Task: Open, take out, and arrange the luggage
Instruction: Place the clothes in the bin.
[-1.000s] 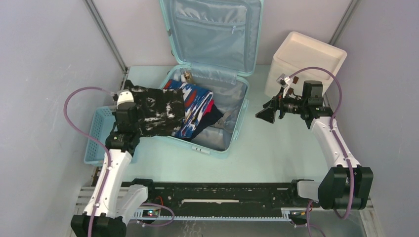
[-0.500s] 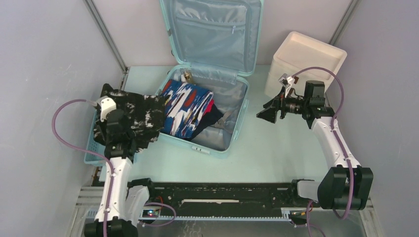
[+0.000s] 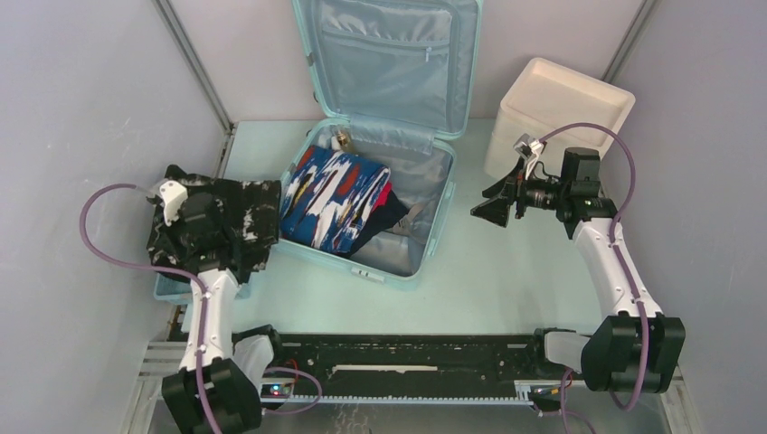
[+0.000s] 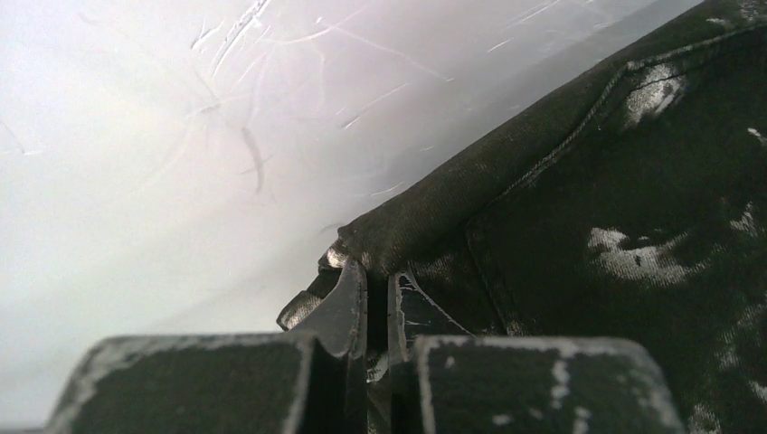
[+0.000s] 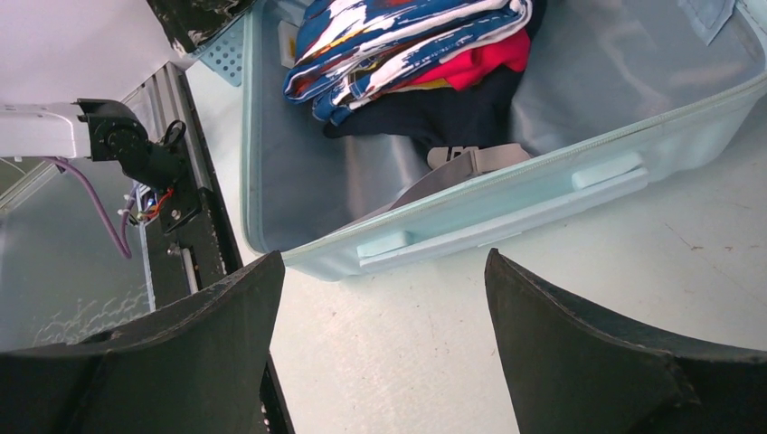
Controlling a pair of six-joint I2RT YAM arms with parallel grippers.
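Note:
The luggage (image 3: 389,271) lies open mid-table with its lid (image 3: 389,54) upright against the back wall. Inside is a folded blue, white and red patterned cloth (image 3: 330,199) on dark clothes (image 5: 443,117). My left gripper (image 4: 375,280) is shut on the hem of a black garment with white flecks (image 3: 240,217). The garment hangs over the small blue basket (image 3: 167,287), left of the luggage. My right gripper (image 3: 488,210) hovers open and empty to the right of the luggage, facing its right side.
A cream-white box (image 3: 561,113) stands at the back right, just behind my right wrist. The left wall (image 4: 181,136) is close beside my left gripper. A small bottle-like item (image 3: 342,140) sits at the luggage's hinge end.
My left arm has carried the black garment leftwards, off the luggage's left rim to over the basket, uncovering more of the patterned cloth. The right gripper has barely moved.

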